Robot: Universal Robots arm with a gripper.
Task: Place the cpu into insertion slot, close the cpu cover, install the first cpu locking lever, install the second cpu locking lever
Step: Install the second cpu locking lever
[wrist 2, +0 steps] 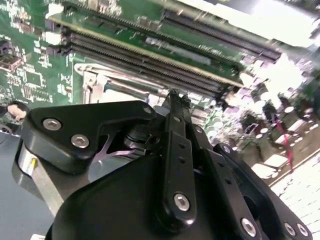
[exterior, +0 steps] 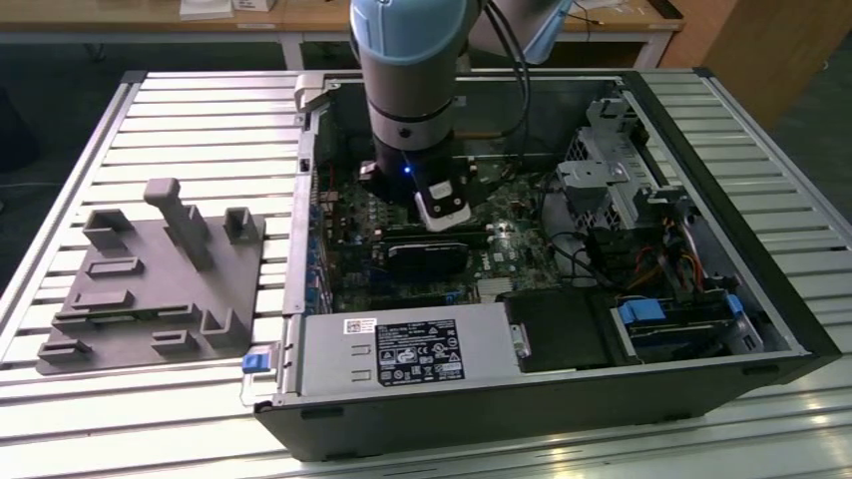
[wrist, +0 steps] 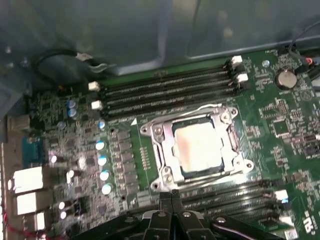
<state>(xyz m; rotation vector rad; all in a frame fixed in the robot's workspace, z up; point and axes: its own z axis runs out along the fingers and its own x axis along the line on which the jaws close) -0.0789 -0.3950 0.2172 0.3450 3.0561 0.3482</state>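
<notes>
In the first wrist view the cpu (wrist: 197, 147) shows its dull silver top, lying flat in the insertion slot (wrist: 227, 142) on the green motherboard. The cpu cover (wrist: 164, 150), a silvery frame, lies down around the chip. Thin metal levers run along the frame's edges (wrist: 212, 107); I cannot tell whether they are latched. My gripper (wrist: 170, 196) hovers just off one side of the socket, fingers pressed together with nothing between them. The second wrist view shows the gripper (wrist 2: 174, 95) near the socket's frame (wrist 2: 92, 82). In the exterior view the gripper (exterior: 446, 215) hangs inside the open computer case.
Long black memory slots (wrist: 165, 87) flank the socket on two sides. A black card (exterior: 429, 254), the power supply (exterior: 399, 354) and a drive cage (exterior: 606, 190) crowd the case. A grey fixture plate (exterior: 147, 289) lies on the slatted table at the exterior view's left.
</notes>
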